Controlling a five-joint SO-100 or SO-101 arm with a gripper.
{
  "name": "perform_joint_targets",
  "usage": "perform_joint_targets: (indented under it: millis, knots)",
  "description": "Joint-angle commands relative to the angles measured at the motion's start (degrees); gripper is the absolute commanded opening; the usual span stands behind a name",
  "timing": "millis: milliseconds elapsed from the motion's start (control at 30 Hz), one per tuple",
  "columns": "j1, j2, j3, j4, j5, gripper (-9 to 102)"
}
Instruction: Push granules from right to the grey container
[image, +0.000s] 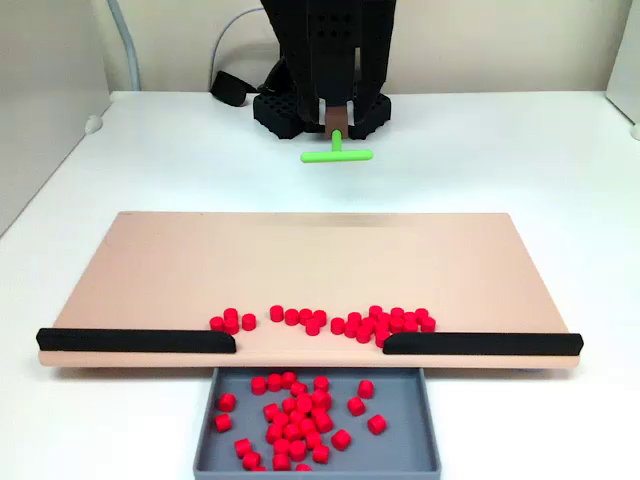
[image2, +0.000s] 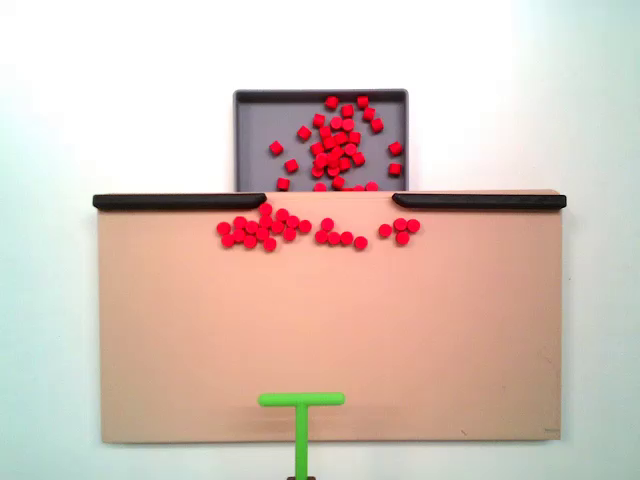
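The arm's claw (image: 337, 128) hangs at the far end of the white table (image: 150, 160) in a fixed view, clenched around the stem of a green T-shaped stick (image: 337, 154) whose crossbar lies level and faces the beige board (image: 300, 260). Seen from above in a fixed view, that crossbar (image2: 301, 399) sits over the board's (image2: 330, 330) bottom edge, well apart from the red pellets. A loose band of pellets (image: 340, 322) lies on the board along its near edge, between and just behind two black strips (image: 136, 341), with some bunched against the inner end of the right strip (image: 482, 344) in that view. The grey tray (image: 425, 420) sits just beyond the gap between the strips, touching or tucked under the board's edge, and it already holds a good heap of pellets (image: 295, 415). From above, the tray (image2: 255, 130) shows its pellets (image2: 338, 145) gathered mostly toward its right half.
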Motion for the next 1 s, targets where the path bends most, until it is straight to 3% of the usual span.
perform_joint_targets:
  millis: [0,967]
  knots:
    - [-0.4,-4.1,-0.4,-0.4,-1.7,0]
    - [-0.5,-3.4,-0.4,-0.4,-1.7,0]
